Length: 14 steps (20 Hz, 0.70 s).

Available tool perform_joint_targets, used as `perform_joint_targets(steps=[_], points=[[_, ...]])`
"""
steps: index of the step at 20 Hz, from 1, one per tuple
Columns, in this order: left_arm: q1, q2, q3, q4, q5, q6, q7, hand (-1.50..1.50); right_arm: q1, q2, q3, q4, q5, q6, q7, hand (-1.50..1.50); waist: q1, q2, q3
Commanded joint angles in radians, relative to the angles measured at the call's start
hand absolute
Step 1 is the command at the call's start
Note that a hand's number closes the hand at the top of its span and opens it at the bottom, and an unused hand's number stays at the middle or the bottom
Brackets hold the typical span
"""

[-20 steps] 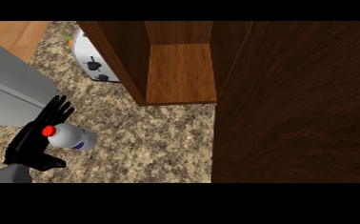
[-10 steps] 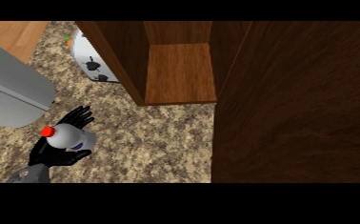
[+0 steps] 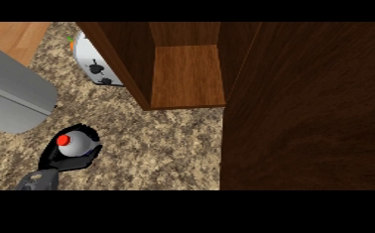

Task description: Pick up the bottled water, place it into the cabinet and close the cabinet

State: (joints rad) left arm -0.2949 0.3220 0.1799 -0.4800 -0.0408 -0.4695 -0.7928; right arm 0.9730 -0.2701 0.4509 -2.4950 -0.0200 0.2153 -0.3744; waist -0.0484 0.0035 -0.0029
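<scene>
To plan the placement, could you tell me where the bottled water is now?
Head view, lower left: the bottled water is gripped by the left hand over the counter, below and left of the open cabinet.

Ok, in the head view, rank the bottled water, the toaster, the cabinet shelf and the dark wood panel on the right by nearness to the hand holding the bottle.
1. The bottled water, lower left, inside the left hand with its fingers curled round it.
2. The toaster, upper left, and the cabinet shelf, upper middle: too close to call.
3. The dark wood panel, far right.
</scene>
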Motion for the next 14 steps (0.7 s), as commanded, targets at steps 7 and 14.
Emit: perform_joint_targets(steps=[7,14], points=[[0.040,-0.209,-0.031,0.008,-0.084,0.386,-0.238,1.50,0.059,-0.035,0.019,-0.103,0.046,-0.032,0.012,-1.50,0.022,-0.004,0.000],[0.020,-0.296,-0.050,-0.068,-0.071,0.376,-0.187,1.50,0.050,-0.033,0.026,-0.100,0.032,-0.065,0.018,-1.50,0.034,-0.008,0.002]])
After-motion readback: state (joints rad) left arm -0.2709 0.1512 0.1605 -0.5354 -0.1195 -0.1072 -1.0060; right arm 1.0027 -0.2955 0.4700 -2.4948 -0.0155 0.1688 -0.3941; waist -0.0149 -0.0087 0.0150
